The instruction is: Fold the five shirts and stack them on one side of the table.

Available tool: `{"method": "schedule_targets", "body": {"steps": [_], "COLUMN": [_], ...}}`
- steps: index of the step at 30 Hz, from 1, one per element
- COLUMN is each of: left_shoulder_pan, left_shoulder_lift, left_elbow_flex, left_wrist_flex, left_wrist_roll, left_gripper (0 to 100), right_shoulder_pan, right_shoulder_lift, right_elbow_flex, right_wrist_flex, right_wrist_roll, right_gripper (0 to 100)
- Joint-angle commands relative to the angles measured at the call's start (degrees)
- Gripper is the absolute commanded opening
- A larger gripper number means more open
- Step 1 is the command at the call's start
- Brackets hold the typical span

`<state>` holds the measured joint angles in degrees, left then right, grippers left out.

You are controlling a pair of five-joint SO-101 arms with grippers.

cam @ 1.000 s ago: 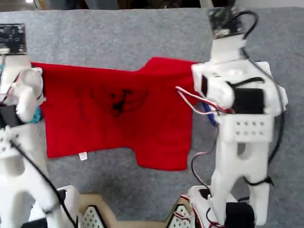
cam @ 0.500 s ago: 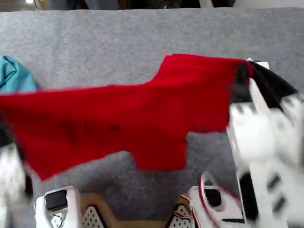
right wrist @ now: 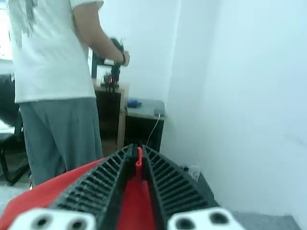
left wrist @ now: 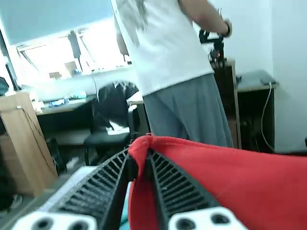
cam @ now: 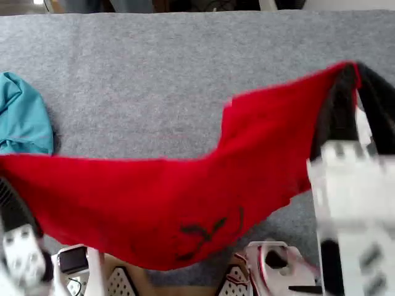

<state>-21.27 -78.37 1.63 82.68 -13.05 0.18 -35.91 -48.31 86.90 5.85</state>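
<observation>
A red shirt (cam: 185, 197) with a black print hangs stretched in the air above the grey table (cam: 154, 74), sagging in the middle. My left gripper (left wrist: 141, 148) is shut on one end of the red shirt (left wrist: 230, 182), at the left in the high view. My right gripper (right wrist: 139, 155) is shut on the other end of the red shirt (right wrist: 134, 196), raised at the right in the high view. A teal shirt (cam: 23, 120) lies bunched on the table's left side.
The arm bases (cam: 271, 271) stand at the table's near edge below the hanging shirt. The grey surface stretches bare across the far half and the middle.
Both arms have lifted the red shirt off the table and pulled it toward the near edge. Its far corners were already held up one second ago, and it now hangs between the grippers; the left arm has moved away and no longer hides the teal shirt.
</observation>
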Motion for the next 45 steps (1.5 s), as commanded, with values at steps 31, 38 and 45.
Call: {"method": "schedule_targets", "body": {"steps": [31,38,45], "left_shoulder_pan": [0.4,0.0,-0.8], "left_shoulder_lift": [64.9,64.5,59.4], "left_elbow_flex": [18.2,19.8,21.7], "left_wrist_flex": [-62.5,-62.1,-60.7], "left_wrist_roll": [0.6,0.6,0.6], "left_gripper": [3,3,3], "right_shoulder_pan": [-6.6,-7.8,-7.6], "right_shoulder_lift": [74.2,81.0,81.5], "right_elbow_flex": [-24.8,-39.5,-39.4], "right_wrist_flex": [-35.8,-35.3,-27.8], "right_wrist_roll": [1.7,1.9,2.0], "right_gripper": [1.3,1.3,1.3]}}
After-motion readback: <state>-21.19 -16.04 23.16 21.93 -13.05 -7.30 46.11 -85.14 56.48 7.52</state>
